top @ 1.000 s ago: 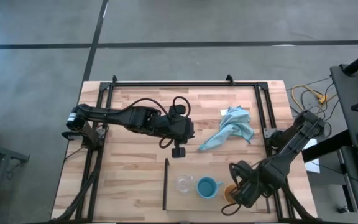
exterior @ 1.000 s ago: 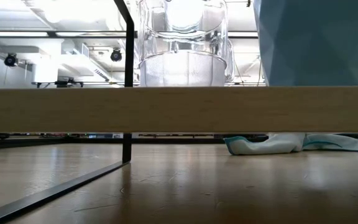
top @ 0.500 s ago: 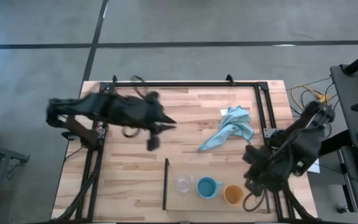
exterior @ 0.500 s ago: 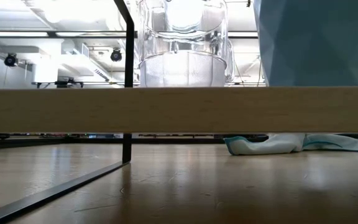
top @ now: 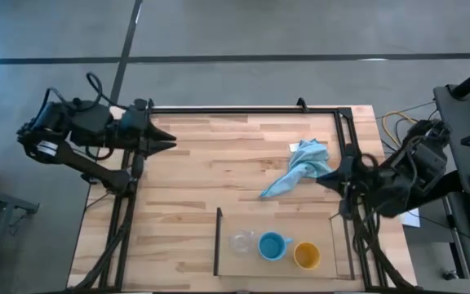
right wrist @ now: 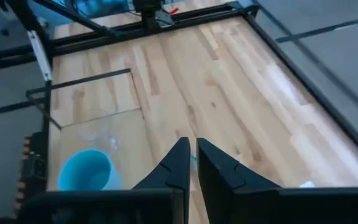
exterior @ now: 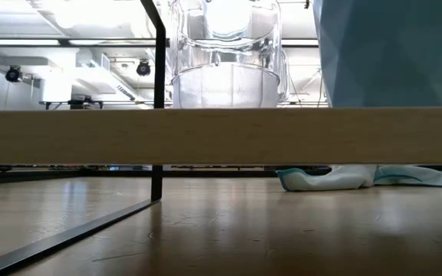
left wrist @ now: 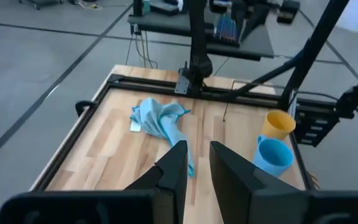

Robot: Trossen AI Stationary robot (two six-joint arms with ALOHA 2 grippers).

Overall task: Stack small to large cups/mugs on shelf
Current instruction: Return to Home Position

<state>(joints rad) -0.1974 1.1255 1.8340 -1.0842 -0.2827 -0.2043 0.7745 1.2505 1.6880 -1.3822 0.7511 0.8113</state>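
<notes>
1. Sitting in a row on the shelf [top: 218, 242] near the front edge of the table [top: 186, 196]: clear cup [top: 241, 242], blue mug [top: 272, 246], yellow cup [top: 307, 256], side by side, not stacked.
2. Left gripper [top: 166, 140] is at the left rear corner, fingers nearly together, holding nothing.
3. Right gripper [top: 323, 178] is at the right edge by the blue cloth [top: 302, 167], fingers close together, also holding nothing.
4. Middle of the table is wide open.

Open tabletop [top: 194, 175] fills the frame's centre; a cloth [top: 302, 167] lies right of centre, and three cups [top: 272, 246] line the shelf [top: 218, 242] at bottom centre.
</notes>
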